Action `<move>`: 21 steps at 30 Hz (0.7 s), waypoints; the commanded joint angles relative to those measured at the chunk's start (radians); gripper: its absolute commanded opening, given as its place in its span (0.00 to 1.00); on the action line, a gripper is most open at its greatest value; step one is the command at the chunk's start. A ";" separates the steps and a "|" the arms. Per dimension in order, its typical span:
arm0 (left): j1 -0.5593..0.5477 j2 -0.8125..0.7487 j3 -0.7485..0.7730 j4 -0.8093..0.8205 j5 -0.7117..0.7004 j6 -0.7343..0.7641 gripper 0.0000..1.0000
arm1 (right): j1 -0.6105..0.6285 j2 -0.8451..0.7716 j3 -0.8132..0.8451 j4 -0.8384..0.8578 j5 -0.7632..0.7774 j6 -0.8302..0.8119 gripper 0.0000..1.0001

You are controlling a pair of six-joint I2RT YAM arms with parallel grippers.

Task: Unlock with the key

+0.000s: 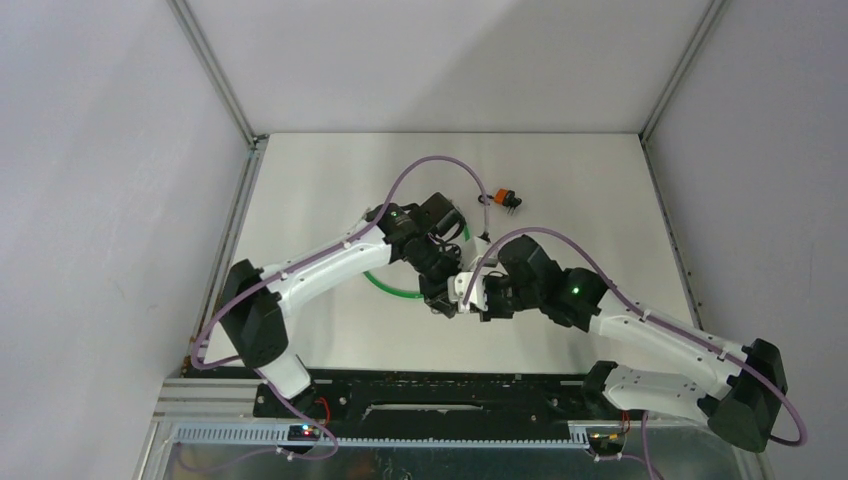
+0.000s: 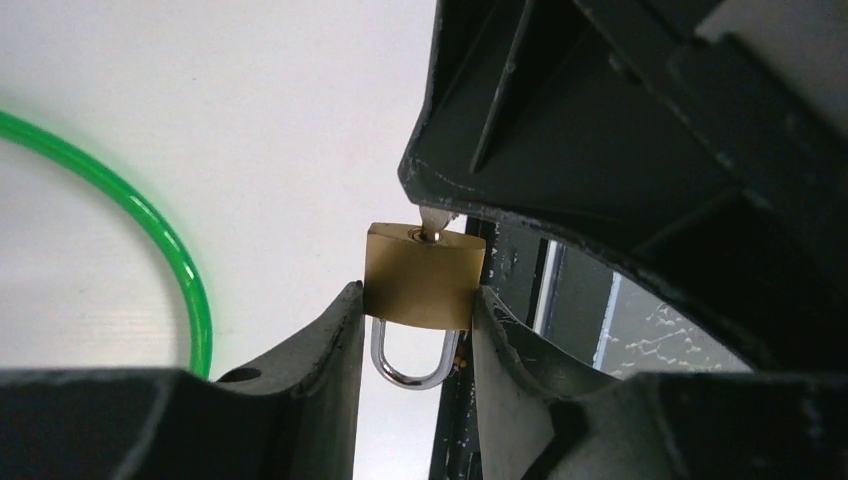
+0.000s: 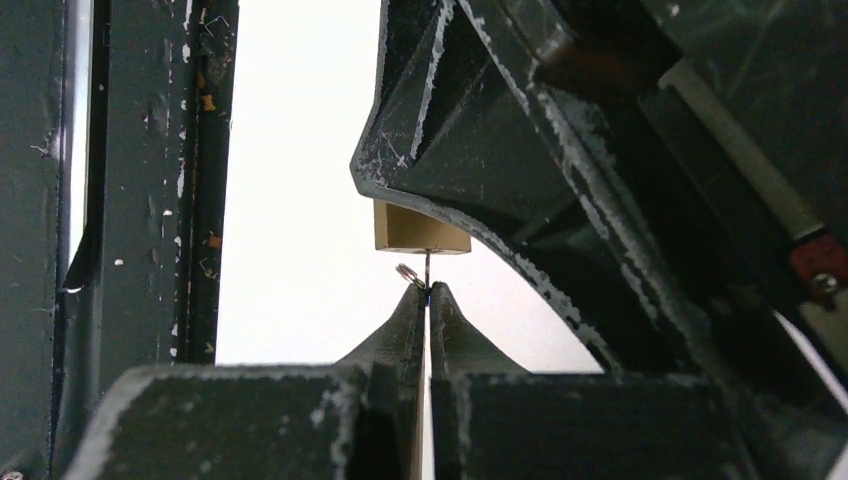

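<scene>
A small brass padlock (image 2: pixel 424 277) with a silver shackle (image 2: pixel 410 360) is clamped by its sides between the fingers of my left gripper (image 2: pixel 415 320), held above the table. My right gripper (image 3: pixel 426 290) is shut on a thin silver key (image 3: pixel 427 268), seen edge-on, with a small ring beside it. The key's blade (image 2: pixel 433 222) goes into the keyhole in the padlock's end face (image 3: pixel 421 232). In the top view both grippers meet nose to nose (image 1: pixel 462 297) at the table's middle front; the lock and key are hidden there.
A green cable loop (image 2: pixel 150 225) lies on the white table under the left arm, also in the top view (image 1: pixel 385 287). A small orange and black object (image 1: pixel 505 199) lies further back. The black frame edge (image 3: pixel 150 180) runs along the front.
</scene>
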 commanded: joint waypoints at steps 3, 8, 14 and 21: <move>0.004 -0.069 -0.040 0.216 -0.251 -0.030 0.00 | -0.017 0.004 0.071 -0.029 -0.191 0.105 0.00; 0.004 -0.095 -0.069 0.254 -0.306 -0.030 0.00 | -0.041 -0.019 0.083 -0.033 -0.205 0.119 0.03; 0.011 -0.112 -0.081 0.245 -0.257 -0.008 0.00 | -0.077 -0.106 0.083 -0.029 -0.160 0.112 0.33; 0.054 -0.164 -0.108 0.272 -0.211 0.030 0.00 | -0.303 -0.196 0.071 -0.020 -0.261 0.202 0.48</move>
